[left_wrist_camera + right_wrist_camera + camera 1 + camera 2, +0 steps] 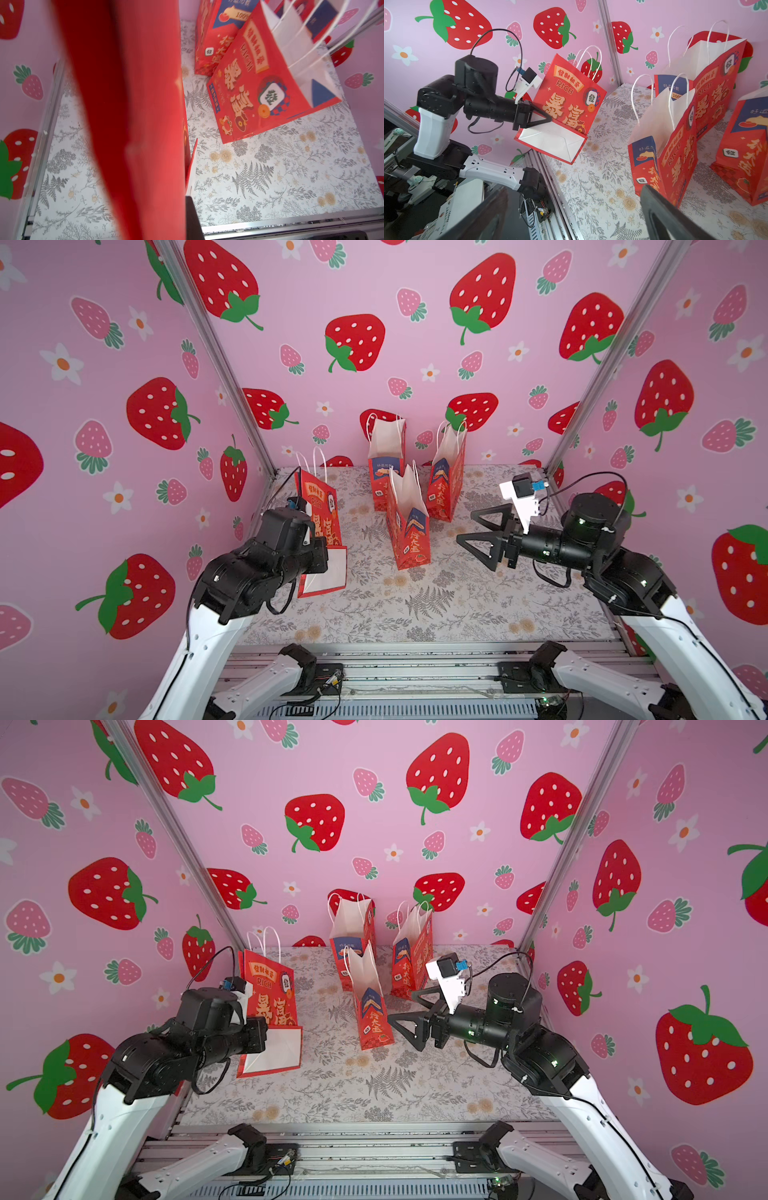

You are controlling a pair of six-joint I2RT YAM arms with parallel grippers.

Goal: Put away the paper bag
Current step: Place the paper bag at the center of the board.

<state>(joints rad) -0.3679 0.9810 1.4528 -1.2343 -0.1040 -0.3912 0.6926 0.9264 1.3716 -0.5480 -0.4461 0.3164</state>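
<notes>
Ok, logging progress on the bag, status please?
Left gripper shut on flattened bag, held off the table. Right gripper open, empty. Three bags standing mid-table, beside it.

Pink strawberry-print walls (374, 302) enclose three sides; metal posts (216, 352) mark the corners. A grey fern-patterned cloth (436, 605) covers the table.

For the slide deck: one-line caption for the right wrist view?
Left gripper shut on a flattened red paper bag; three open red paper bags stand on the floral tabletop.
</notes>
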